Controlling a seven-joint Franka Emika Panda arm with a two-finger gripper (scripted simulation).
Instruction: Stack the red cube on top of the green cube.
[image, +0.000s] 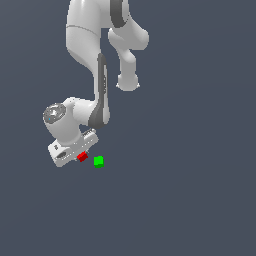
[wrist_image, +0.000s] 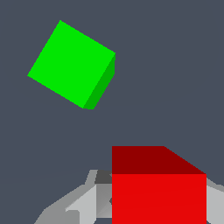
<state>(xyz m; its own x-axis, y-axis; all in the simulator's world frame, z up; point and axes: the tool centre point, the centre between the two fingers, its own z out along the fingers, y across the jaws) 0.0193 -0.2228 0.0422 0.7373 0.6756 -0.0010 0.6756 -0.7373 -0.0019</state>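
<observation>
The red cube (image: 82, 157) sits between the fingers of my gripper (image: 79, 154), which is shut on it. In the wrist view the red cube (wrist_image: 158, 188) fills the near edge, with a grey finger (wrist_image: 83, 202) showing on each side of it. The green cube (image: 98, 161) rests on the floor just to the exterior view's right of the red cube, a small gap between them. From the wrist, the green cube (wrist_image: 70, 63) lies farther off, smaller in scale and turned at an angle. The white hand hides the fingertips in the exterior view.
The white arm (image: 95, 60) reaches down from the top of the exterior view, its wrist (image: 62, 122) bent over the cubes. A plain dark grey floor (image: 190, 190) surrounds everything.
</observation>
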